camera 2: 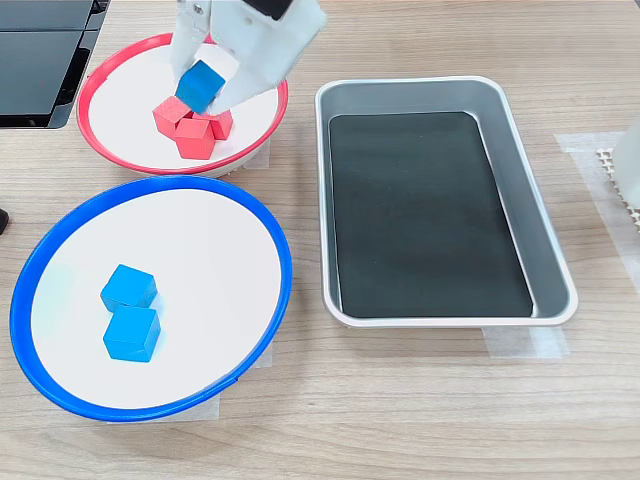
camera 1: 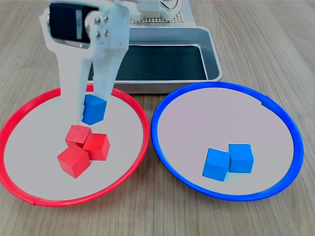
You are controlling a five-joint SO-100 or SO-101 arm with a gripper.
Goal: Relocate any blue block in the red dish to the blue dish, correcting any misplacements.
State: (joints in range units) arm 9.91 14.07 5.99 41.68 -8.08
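The blue block [camera 1: 94,109] [camera 2: 200,86] is pinched between the white fingers of my gripper [camera 1: 92,101] [camera 2: 203,80], which is shut on it. It hangs just above three red cubes [camera 1: 82,149] [camera 2: 191,125] clustered in the red dish [camera 1: 129,103] [camera 2: 120,55]; whether it touches them I cannot tell. The blue dish [camera 1: 197,93] [camera 2: 200,190] lies beside it, on the first exterior view's right, holding two blue cubes [camera 1: 229,161] [camera 2: 130,312].
A rectangular metal tray [camera 1: 209,44] [camera 2: 330,200] with a dark bottom sits behind the dishes in the first exterior view. The arm's base [camera 1: 157,12] stands behind the tray. A dark flat object [camera 2: 40,60] lies at the second exterior view's top left.
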